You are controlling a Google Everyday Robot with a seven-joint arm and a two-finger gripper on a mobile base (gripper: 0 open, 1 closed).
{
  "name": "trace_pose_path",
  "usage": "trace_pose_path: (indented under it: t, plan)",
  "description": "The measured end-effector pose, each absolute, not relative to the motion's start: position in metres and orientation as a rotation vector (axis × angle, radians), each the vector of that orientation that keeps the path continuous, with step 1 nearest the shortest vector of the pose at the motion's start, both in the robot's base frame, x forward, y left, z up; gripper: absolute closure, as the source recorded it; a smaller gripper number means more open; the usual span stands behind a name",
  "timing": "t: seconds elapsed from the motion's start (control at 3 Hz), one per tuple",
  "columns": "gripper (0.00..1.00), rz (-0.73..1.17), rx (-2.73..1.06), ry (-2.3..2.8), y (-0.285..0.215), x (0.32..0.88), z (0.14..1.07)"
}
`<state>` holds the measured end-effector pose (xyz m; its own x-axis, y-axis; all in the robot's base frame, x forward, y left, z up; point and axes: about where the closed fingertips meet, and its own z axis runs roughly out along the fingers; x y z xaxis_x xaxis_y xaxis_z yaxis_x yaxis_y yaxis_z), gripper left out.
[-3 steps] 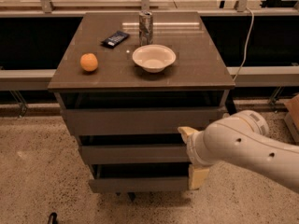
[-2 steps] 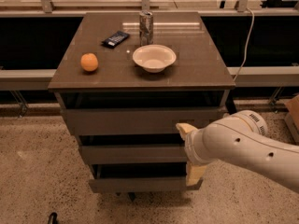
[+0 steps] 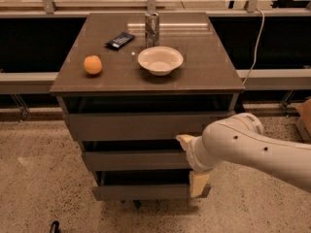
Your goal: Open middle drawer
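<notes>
The tool [image 3: 190, 161] is by the middle drawer [image 3: 131, 160], which lies at its 9 o'clock. The tool is apart.

gripper [image 3: 191, 160] blocks middle drawer [image 3: 131, 160] right end; floor [image 3: 34, 188] free

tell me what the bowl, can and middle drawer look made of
Bowl: glossy cream ceramic or plastic, smooth sheen. Can: shiny metal, bright reflections. Middle drawer: matte grey-brown laminate or painted board, probably; flat, dull front. The claw sits at its right end.
</notes>
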<state>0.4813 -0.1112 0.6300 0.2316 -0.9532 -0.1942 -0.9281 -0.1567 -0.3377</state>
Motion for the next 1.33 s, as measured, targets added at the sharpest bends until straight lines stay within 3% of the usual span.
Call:
trace_pose_path:
  t: [0.67,1.33]
  plan:
    - [0.00,0.011,-2.180,1.713,-0.103,0.476,0.553]
    - [0.00,-0.075,-2.172,1.725,-0.103,0.491,0.498]
